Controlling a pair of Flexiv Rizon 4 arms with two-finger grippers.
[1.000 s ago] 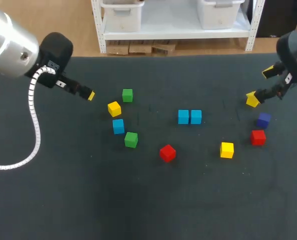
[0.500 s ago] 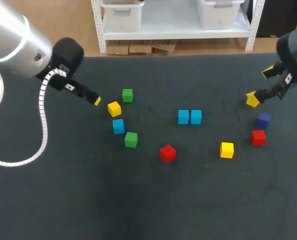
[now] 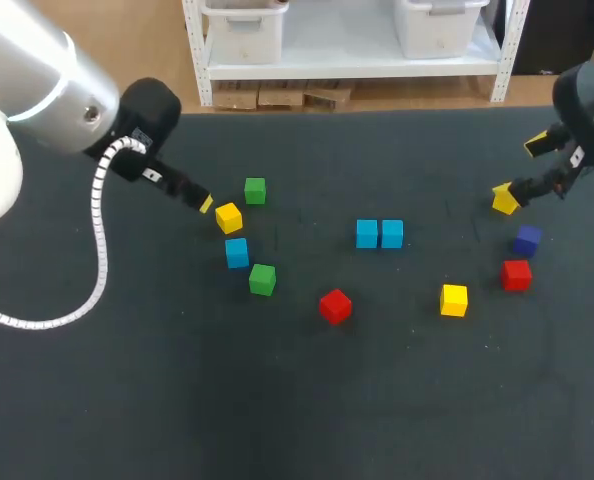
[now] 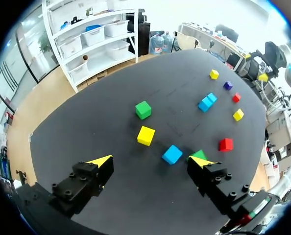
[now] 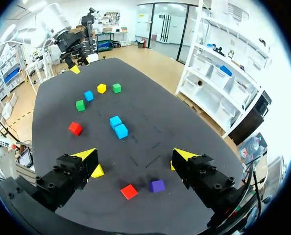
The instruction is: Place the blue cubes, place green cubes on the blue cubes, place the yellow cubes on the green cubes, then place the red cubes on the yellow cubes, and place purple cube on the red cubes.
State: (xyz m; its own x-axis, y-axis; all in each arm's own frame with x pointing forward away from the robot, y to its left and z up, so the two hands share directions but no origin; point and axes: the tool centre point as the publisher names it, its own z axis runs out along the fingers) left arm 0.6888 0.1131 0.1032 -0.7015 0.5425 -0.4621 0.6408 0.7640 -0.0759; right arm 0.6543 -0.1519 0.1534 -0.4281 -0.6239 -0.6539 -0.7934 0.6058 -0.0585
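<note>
The left gripper (image 4: 150, 161) hung over the left part of the dark worktop (image 3: 177, 400), its two yellow-tipped fingers spread wide with nothing between them. In the head view its visible tip stood just beside the left yellow cube (image 3: 229, 217); whether they touched could not be made out. Three more small cubes lay around that one. The far green cube (image 3: 255, 190) was just beyond it and the lone light blue cube (image 3: 236, 252) close on its near side. The near green cube (image 3: 262, 279) sat just beside the lone blue one. In the left wrist view the yellow and blue cubes lay ahead of the gripper, within the span of its fingers, and the near green cube showed partly behind one fingertip.

Near the middle of the worktop the two light blue cubes (image 3: 367, 233) sat side by side, touching. The middle red cube (image 3: 335, 305) lay apart from them, nearer the robot, and the near yellow cube (image 3: 454, 299) lay further right. On the right, the right red cube (image 3: 516, 274) and the dark purple cube (image 3: 527, 240) sat just beside each other, with the far yellow cube (image 3: 504, 200) a little beyond the purple one. Every cube lay singly on the worktop.

The right gripper (image 5: 134, 155) was held over the right end of the worktop, its fingers likewise wide apart and empty. In the head view one finger stood just beside the far yellow cube. In the right wrist view the purple and right red cubes lay below the gap between its fingers.
</note>
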